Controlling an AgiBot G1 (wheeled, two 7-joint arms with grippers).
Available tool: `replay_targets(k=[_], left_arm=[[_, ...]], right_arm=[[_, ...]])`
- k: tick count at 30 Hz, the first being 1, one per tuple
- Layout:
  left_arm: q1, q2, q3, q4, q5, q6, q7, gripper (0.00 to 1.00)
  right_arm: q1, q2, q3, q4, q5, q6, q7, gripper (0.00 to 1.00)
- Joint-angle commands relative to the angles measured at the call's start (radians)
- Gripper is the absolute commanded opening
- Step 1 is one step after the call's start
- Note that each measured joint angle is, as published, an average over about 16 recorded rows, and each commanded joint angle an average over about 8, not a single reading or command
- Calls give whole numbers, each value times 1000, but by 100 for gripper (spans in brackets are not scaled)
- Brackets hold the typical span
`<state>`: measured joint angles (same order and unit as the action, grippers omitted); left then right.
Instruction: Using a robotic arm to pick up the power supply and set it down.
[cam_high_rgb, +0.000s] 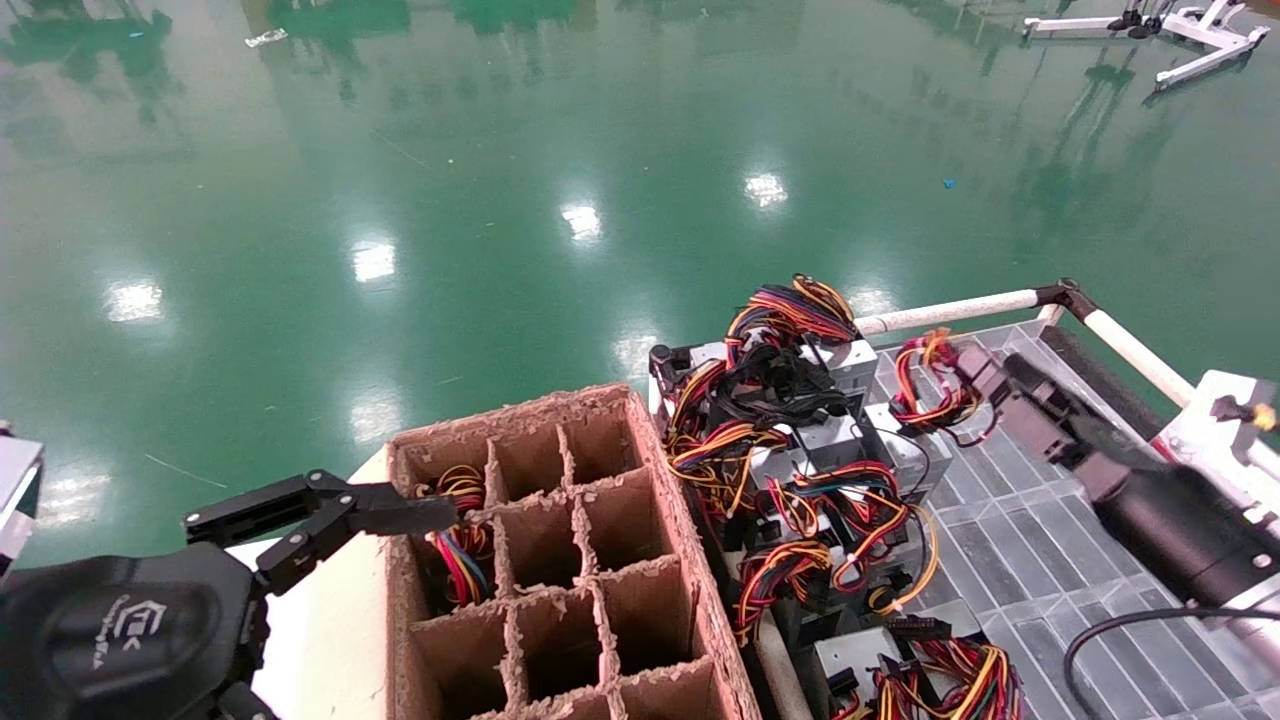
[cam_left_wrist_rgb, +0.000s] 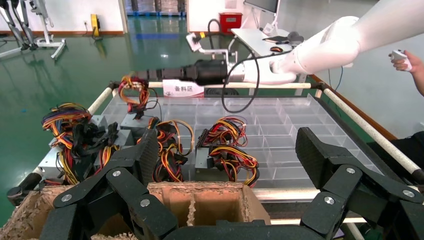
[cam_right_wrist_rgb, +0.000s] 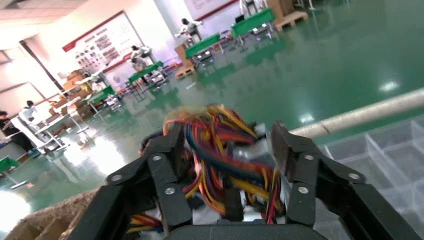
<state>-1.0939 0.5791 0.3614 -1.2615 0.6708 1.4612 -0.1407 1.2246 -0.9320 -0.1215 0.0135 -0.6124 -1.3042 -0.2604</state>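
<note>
Up beside the heap of spare units, the right gripper (cam_high_rgb: 965, 372) is opening at the power supply (cam_right_wrist_rgb: 227, 160): a small silver-grey box trailing red, yellow and black wires, resting on the clear tray (cam_high_rgb: 1030, 560). The left gripper (cam_high_rgb: 330, 515) hangs spread apart over the cardboard crate (cam_high_rgb: 560, 560).

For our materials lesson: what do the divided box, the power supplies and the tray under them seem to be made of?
Divided box: brown cardboard, matte, with frayed fibrous edges. Power supplies: probably sheet metal, silver-grey casings with a dull sheen. Tray: likely clear plastic, see-through glossy compartments.
</note>
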Motion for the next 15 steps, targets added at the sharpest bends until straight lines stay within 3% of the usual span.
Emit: replay_targets(k=[1,15], left_arm=[[0,0,0,0,0,0,0,100],[0,0,0,0,0,0,0,100]], right_arm=[[5,10,-4,7,-6,-11,9,100],[-3,52,-3,76,3,-41,55,100]])
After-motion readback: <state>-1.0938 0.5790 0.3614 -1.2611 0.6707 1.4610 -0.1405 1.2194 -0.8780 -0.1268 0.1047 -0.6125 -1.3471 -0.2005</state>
